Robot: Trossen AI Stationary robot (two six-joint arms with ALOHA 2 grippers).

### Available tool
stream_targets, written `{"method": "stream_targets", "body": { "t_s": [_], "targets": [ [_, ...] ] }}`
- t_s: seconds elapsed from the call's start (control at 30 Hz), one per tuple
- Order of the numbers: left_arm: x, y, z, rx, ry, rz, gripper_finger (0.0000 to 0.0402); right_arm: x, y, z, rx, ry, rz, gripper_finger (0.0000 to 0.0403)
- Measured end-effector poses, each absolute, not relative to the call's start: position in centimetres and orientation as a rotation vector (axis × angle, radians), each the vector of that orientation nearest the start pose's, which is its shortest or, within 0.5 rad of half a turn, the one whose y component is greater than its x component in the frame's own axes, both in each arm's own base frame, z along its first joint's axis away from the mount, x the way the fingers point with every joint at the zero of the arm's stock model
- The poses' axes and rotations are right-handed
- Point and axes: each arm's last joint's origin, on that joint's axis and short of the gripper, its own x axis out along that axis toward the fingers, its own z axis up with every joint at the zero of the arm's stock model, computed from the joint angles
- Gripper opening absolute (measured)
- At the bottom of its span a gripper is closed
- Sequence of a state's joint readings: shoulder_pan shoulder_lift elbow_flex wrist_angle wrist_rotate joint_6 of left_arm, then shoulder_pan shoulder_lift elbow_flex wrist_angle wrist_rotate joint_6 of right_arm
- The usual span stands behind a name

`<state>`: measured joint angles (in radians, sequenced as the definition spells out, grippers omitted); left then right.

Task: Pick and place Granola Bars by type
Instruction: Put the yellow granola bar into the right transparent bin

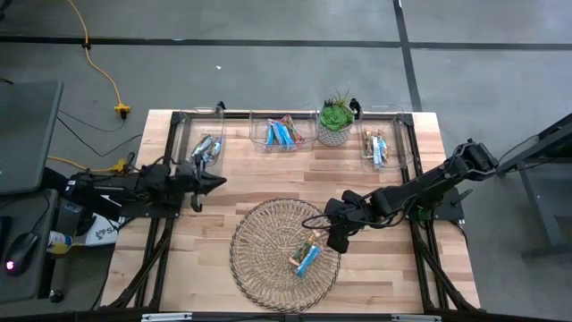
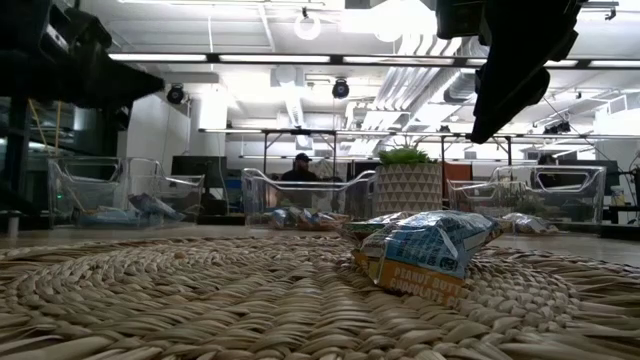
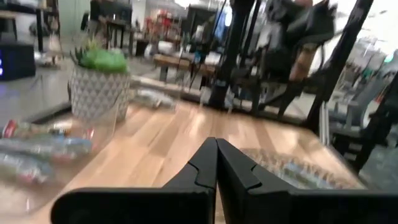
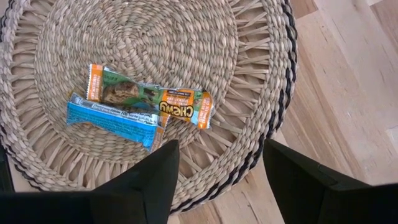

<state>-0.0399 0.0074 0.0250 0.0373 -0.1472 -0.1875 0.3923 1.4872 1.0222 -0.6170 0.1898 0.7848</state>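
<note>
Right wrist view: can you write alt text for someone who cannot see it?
Looking down on a round woven basket holding two granola bars: an orange-and-green bar lying partly over a blue bar. The right gripper hangs open above the basket's edge, its two dark fingers framing the near rim, with light wooden table beside it.

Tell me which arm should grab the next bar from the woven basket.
Right. Its open end effector hangs over the woven basket beside the two remaining bars. The left end effector is shut, off beyond the basket's rim.
</note>
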Motion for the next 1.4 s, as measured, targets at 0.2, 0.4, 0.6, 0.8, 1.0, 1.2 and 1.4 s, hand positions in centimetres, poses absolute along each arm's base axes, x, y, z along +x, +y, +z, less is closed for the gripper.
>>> {"method": "stream_targets", "body": {
  "t_s": [0.2,0.4,0.6,0.8,1.0,1.2,1.4],
  "targets": [
    [9.7,0.0,17.2,-0.124,-0.027,0.099,0.0000,26.9,10.6,22.5,0.395,1.033,-0.224,0.0217],
    [9.7,0.0,17.2,-0.011,-0.018,0.101,0.0000,26.9,10.6,22.5,0.394,1.034,-0.224,0.0217],
    [9.8,-0.2,16.9,0.003,0.014,0.039,0.0000,26.9,10.5,22.5,0.393,1.032,-0.226,0.0216],
    [10.4,-0.2,16.1,-0.002,0.116,0.028,0.0000,26.9,10.6,22.5,0.392,1.031,-0.226,0.0216],
    [10.6,-0.3,15.8,-0.024,0.149,0.013,0.0000,26.9,10.6,22.5,0.393,1.033,-0.223,0.0217],
    [10.6,-0.1,15.9,-0.022,0.140,0.060,0.0000,27.2,10.8,22.7,0.311,1.028,-0.114,0.0217],
    [10.6,-0.2,15.9,-0.023,0.138,0.046,0.0001,27.9,11.2,23.2,0.058,0.948,0.121,0.0214]
  ]
}}
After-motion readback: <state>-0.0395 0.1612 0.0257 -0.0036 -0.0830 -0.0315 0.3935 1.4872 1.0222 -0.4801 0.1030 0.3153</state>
